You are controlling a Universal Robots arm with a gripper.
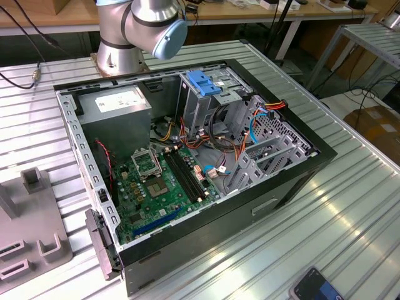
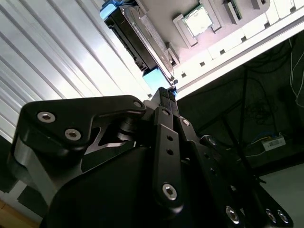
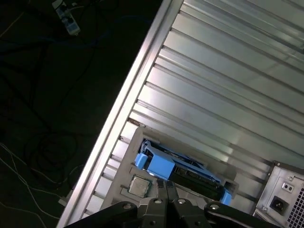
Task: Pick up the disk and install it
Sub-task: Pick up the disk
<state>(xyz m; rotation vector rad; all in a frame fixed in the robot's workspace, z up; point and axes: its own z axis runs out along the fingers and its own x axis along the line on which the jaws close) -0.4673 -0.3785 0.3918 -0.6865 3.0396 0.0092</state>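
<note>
Ribbed aluminium counter [image 3: 213,71] runs under everything, with dark floor and loose cables beyond its edge. The disk [image 3: 183,172] stands on its long edge in a slot of a grey holder [image 2: 161,14] close to that edge. Its blue rails face upward and a bare processor chip [image 2: 197,19] sits in the pocket just beside it.

The claw [image 3: 166,187] hangs just over one end of the disk, at the blue rail, with its two fingers pressed together. It seems to hold nothing, though from these angles I cannot rule out that the tips are touching the rail.

The main risk, as I judge it, is that closed state. If the arm descends with the fingers together, they would strike the rail or the casing rather than straddle it. That could jam the disk in its slot or tip it.

The claw is also lined up near one end of the disk rather than its middle. A pinch there would leave the drive hanging lopsided, so it could swing or slide out of smooth plastic. With the holder so near the counter's edge, a dropped disk could go to the floor. A sideways nudge could also disturb the chip.

Further off, the open computer case [image 1: 281,187] lies on its side. A tangle of orange, red and blue wires crowds the drive cage [image 1: 203,84] with its blue handle, next to the grey power supply [image 1: 119,106]. A disk carried crookedly could catch on those wires or on the cage's metal lip.
</note>
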